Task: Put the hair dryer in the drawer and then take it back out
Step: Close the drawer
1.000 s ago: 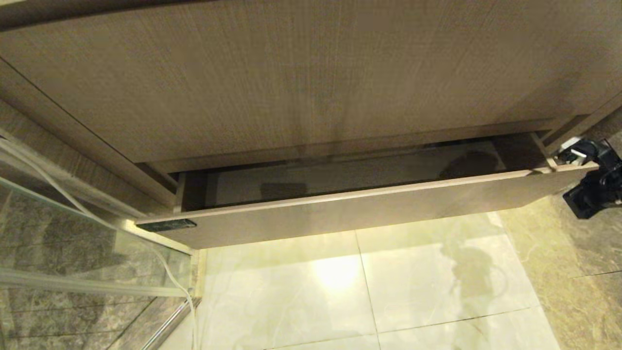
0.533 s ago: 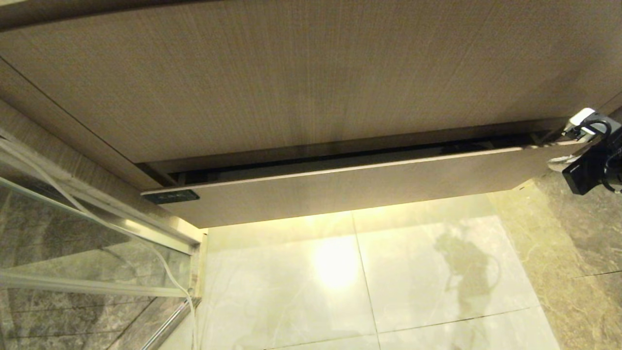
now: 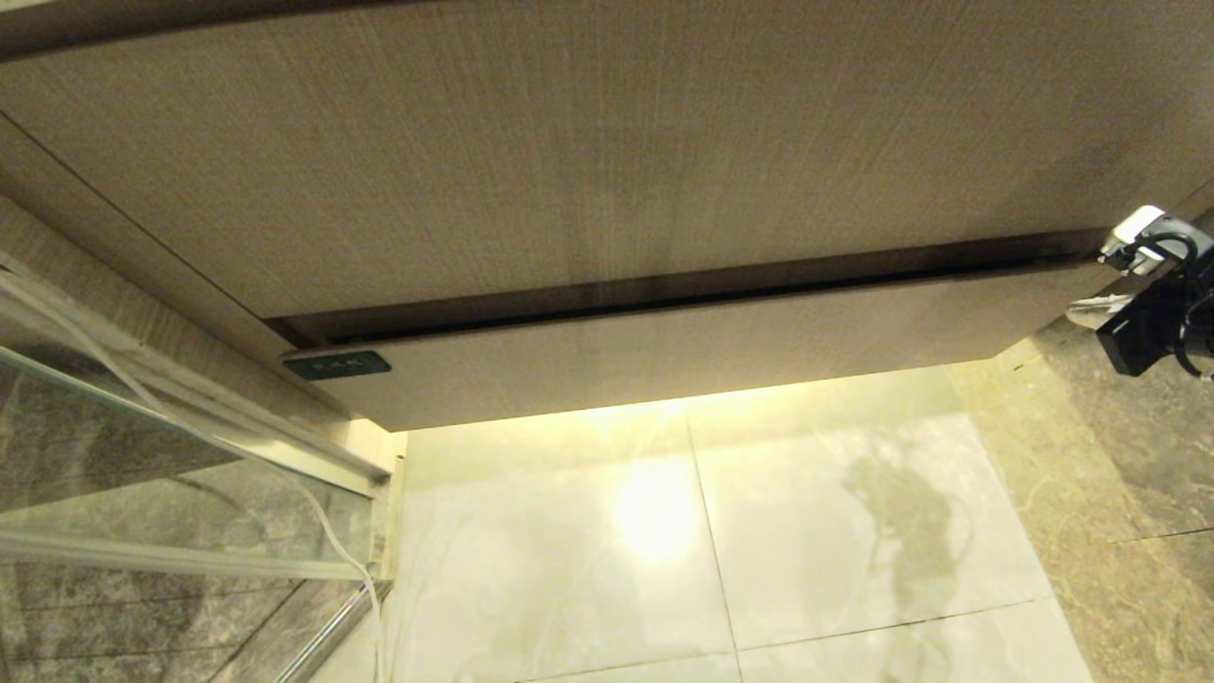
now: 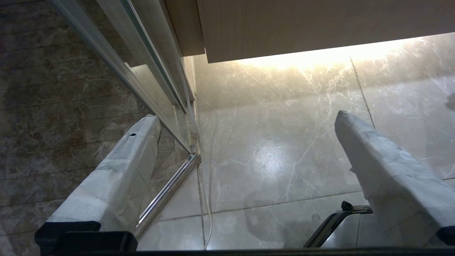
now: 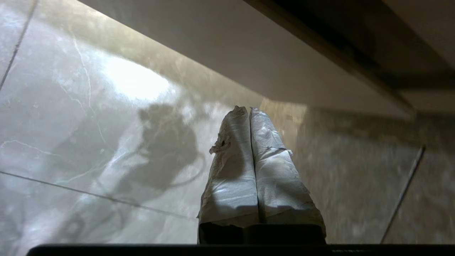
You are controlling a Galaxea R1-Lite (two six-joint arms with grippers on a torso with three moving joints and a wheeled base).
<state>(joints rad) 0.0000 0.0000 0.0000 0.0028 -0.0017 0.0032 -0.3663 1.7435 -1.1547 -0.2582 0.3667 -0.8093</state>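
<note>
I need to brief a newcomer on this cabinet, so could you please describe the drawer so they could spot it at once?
Start at the tall wood-grain panel filling the upper part of the head view. Directly beneath it, past a dark gap, runs the drawer, a wide, shallow front in the same wood grain above the glossy floor tiles. Unlike the panel, it carries a small dark label at its left end.

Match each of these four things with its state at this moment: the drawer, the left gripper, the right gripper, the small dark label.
Things:
1. drawer
2. left gripper
3. right gripper
4. small dark label

States:
A. fingers pressed together, holding nothing
B. pushed in, only a thin dark gap under the panel above
C. at the left end of the drawer front
D. fingers spread wide over the floor, holding nothing

Pairs: 1-B, 2-D, 3-A, 4-C
</note>
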